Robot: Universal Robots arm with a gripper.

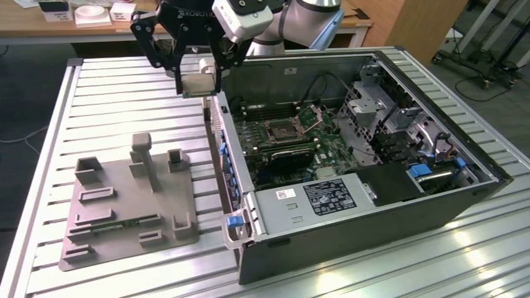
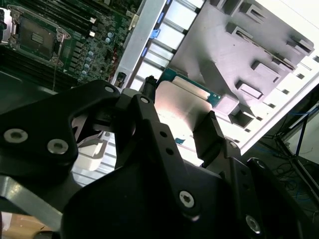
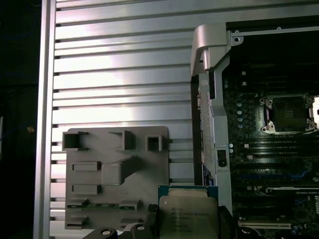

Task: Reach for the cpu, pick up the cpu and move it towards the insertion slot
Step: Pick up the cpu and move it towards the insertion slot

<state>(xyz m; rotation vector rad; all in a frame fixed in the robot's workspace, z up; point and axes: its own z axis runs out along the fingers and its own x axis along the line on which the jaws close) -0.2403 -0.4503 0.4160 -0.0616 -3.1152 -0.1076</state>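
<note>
Silver cpu [image 3: 189, 214] held aloft beside case; insertion slot [image 1: 286, 128] open.

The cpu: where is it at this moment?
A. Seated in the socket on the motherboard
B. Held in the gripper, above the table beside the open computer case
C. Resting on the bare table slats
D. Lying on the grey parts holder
B. The gripper is shut on the cpu, in the air at the computer case wall; the insertion slot sits open.

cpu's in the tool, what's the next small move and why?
Probably carry it further over the case toward the insertion slot. The tool holds the cpu high by the case's wall, short of the socket, whose retention plate stands open.
</note>
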